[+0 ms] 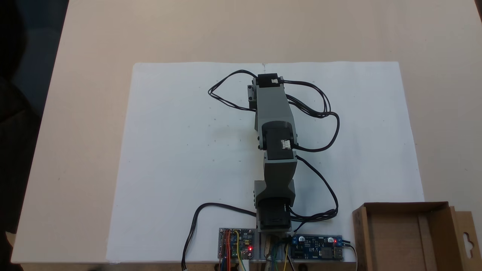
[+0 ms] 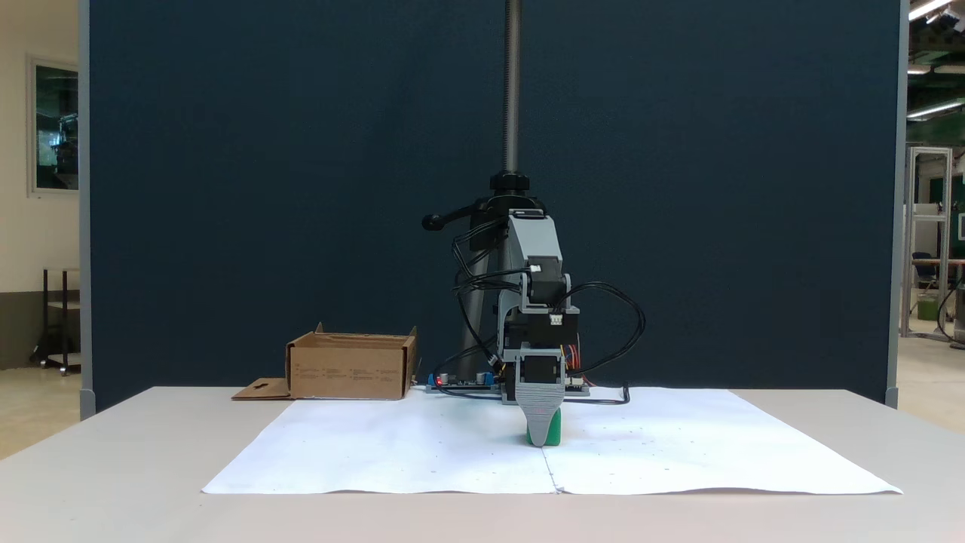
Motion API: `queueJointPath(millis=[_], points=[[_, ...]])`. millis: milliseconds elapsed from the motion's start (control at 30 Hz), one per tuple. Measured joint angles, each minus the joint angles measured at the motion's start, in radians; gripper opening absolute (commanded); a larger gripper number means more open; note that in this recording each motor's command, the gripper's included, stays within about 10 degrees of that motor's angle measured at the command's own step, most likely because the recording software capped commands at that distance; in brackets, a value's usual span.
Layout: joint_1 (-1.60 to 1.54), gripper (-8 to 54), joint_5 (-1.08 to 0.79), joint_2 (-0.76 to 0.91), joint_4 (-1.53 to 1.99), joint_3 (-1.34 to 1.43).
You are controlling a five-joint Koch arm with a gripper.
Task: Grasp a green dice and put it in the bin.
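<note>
While the Koch arm (image 1: 276, 150) reaches straight out over the white paper sheet (image 1: 180, 158), seen from above, its own links cover whatever lies under the wrist. From the front, the gripper (image 2: 542, 434) points down with its ribbed grey jaw touching the sheet, and the green dice (image 2: 556, 428) shows just behind and beside that jaw, resting on the paper. Only one jaw tip is visible, the other lying behind it, so whether the jaws are spread or pressed onto the dice cannot be told. Such a vertical approach probably serves to bracket the cube from above before lifting. Beside the arm's base sits the cardboard bin (image 1: 408, 235) (image 2: 350, 367), open side up and well apart from the dice, its hang-hole flap (image 1: 467, 241) folded outward.
</note>
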Motion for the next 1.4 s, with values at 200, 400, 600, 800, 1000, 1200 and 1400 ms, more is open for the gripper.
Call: queueJointPath(millis=[200,400,600,800,1000,1200,1400], points=[[0.046,12.7,0.0,0.003,-0.002,-0.046],[0.141,12.7,0.0,0.098,-0.002,-0.074],[0.344,12.7,0.0,0.215,-0.04,-0.13],[0.575,12.7,0.0,0.282,-0.055,-0.227],[0.857,12.7,0.0,0.307,-0.055,-0.337],[1.026,12.7,0.0,0.31,-0.055,-0.364],[1.209,12.7,0.0,0.339,-0.055,-0.364]])
